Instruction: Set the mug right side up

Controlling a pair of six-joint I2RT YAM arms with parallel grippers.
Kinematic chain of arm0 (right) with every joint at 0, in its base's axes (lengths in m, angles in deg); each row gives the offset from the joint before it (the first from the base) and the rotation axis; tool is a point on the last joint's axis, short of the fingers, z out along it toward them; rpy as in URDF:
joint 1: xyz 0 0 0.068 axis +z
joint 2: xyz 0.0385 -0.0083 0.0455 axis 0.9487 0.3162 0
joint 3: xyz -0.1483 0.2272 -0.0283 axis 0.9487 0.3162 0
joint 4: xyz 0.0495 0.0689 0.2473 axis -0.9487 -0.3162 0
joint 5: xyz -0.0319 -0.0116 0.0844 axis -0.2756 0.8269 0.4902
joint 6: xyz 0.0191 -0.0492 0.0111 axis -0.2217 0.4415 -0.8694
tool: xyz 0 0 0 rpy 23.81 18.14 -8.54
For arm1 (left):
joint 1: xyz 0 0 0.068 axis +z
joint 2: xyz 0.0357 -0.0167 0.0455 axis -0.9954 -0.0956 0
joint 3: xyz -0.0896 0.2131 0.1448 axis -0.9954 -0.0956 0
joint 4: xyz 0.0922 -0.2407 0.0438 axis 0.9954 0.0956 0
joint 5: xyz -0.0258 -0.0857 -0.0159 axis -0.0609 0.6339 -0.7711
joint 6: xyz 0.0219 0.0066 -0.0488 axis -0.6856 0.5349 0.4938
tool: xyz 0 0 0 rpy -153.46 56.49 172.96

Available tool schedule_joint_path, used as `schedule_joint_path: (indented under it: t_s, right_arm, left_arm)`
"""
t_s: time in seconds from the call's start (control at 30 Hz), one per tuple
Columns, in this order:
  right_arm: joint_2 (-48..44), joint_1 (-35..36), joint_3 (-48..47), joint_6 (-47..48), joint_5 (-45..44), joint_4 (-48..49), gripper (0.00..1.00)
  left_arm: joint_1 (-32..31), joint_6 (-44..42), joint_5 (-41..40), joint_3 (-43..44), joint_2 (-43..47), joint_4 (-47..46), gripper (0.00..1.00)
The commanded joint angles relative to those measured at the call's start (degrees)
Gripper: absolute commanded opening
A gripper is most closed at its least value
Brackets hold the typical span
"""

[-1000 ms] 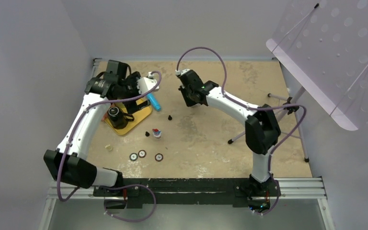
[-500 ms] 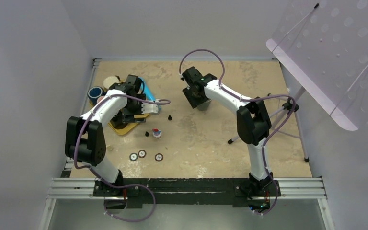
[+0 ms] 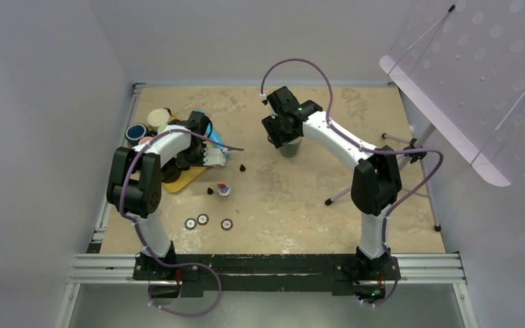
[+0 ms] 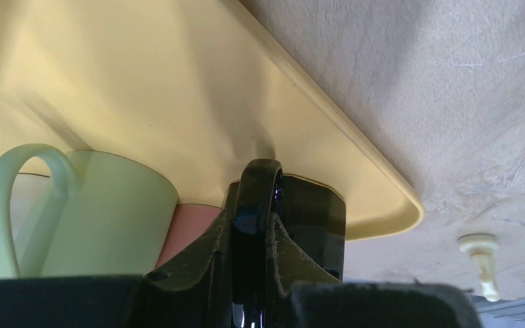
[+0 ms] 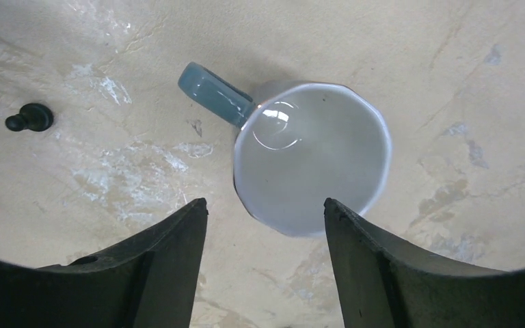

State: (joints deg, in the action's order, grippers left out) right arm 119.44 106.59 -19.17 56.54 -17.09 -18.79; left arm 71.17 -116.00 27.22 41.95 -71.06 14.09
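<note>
Mug (image 5: 311, 167), grey-blue with a white inside, stands mouth up on the bench (image 5: 451, 68), its handle pointing toward a small black peg (image 5: 29, 117) lying well apart. We see the right claw (image 5: 263, 205) spread wide above it, touching nothing. The left claw (image 4: 253, 225) is pinched narrow on the handle of a black mug (image 4: 311, 212) on a yellow tray (image 4: 178, 89), beside a pale green mug (image 4: 102, 205). The bench is mottled tan, with grey walls (image 3: 41, 102) around it.

Perhaps six mugs (image 5: 311, 167), three discs (image 3: 203, 219)

Even soft lighting, glare inside the mug (image 5: 311, 157), near gripper parts blurred
</note>
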Motion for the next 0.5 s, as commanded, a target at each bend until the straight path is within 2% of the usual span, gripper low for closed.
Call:
schedule_joint_path:
  t_s: [0.0, 0.17, 0.27, 0.37, 0.47]
  right_arm:
    - [-5.7, 0.0, 1.3, -0.6, -1.8, 1.5, 0.67]
    - [-13.3, 0.1, 5.3, -1.1, -1.1, 6.7, 0.67]
    - [-21.4, 0.4, 12.1, -1.7, 2.0, 16.2, 0.67]
    - [-28.7, 2.5, 19.7, -3.4, 2.2, 26.7, 0.71]
    - [-34.0, 6.3, 25.6, -2.5, 9.5, 36.8, 0.72]
  left_arm:
    - [0.0, 2.6, -0.1, 2.7, 0.5, 1.6, 0.0]
    - [0.0, 10.5, 7.9, 11.5, 6.9, 6.9, 0.0]
    - [0.3, 17.9, 12.9, 18.3, 11.0, 9.1, 0.0]
    - [0.4, 26.1, 19.4, 24.7, 14.8, 11.1, 0.0]
    - [0.4, 36.3, 27.1, 28.7, 19.0, 9.8, 0.0]
